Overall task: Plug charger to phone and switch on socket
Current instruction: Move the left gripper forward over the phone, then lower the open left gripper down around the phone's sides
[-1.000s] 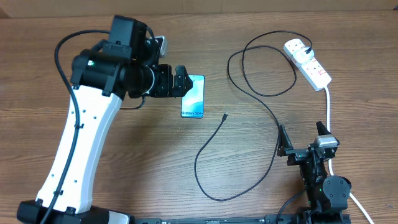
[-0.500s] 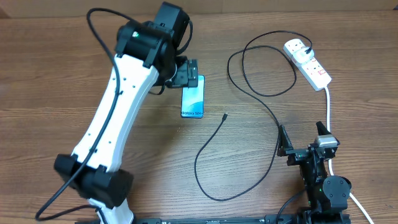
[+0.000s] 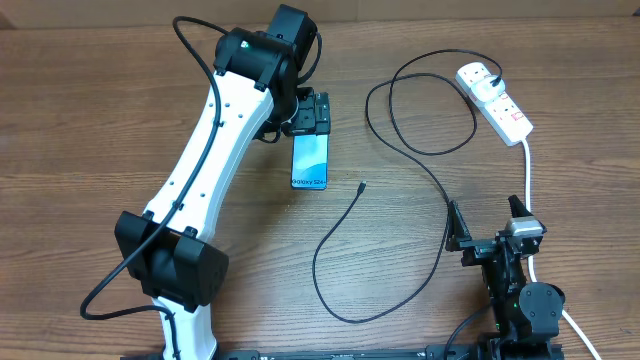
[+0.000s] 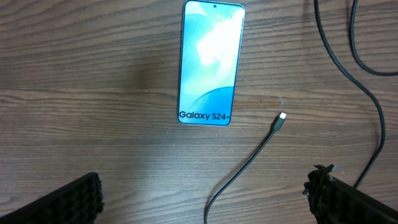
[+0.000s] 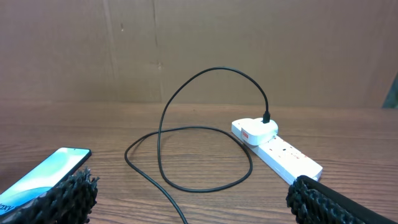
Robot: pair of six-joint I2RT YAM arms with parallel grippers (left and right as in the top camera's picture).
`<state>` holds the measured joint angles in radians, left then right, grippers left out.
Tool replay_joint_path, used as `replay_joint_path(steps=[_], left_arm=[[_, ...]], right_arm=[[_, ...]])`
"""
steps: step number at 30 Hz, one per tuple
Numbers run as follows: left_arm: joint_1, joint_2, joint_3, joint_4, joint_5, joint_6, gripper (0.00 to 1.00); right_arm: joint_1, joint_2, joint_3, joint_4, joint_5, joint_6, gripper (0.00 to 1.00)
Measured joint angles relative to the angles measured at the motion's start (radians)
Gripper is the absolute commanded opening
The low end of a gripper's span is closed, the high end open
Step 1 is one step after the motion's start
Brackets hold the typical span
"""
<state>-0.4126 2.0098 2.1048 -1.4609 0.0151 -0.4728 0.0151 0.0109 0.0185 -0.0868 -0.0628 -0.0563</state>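
The phone (image 3: pixel 310 162) lies flat with its blue screen lit, reading "Galaxy S24+" (image 4: pixel 211 62). My left gripper (image 3: pixel 309 113) hovers open above the phone's far end, and in the wrist view its fingers (image 4: pixel 71 202) frame the phone and the charger's tip on the table below. The charger's black tip (image 3: pixel 360 186) (image 4: pixel 282 117) rests on the wood just right of the phone, apart from it. Its cable (image 3: pixel 330 290) curls across the table to a white plug (image 5: pixel 255 130) seated in the socket (image 3: pixel 497 100) (image 5: pixel 283 154). My right gripper (image 3: pixel 488 228) (image 5: pixel 193 196) stands open near the front edge.
The socket's thick white cord (image 3: pixel 527 170) runs down the right side past my right arm. The black cable forms a wide loop (image 3: pixel 420 100) between phone and socket. A brown board (image 5: pixel 199 50) closes off the table's far side.
My left arm has swung down and rightward, and its gripper now sits over the phone's far end instead of beside its left edge. The phone, the cable and the right arm have not moved.
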Motion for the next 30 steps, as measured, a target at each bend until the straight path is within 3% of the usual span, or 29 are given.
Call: replay_joint_path(steps=[30], left_arm=[[-0.018, 0.045, 0.0, 0.094, -0.008, 0.003, 1.0]], right_arm=[[0.0, 0.0, 0.0, 0.0, 0.0, 0.0, 1.0]])
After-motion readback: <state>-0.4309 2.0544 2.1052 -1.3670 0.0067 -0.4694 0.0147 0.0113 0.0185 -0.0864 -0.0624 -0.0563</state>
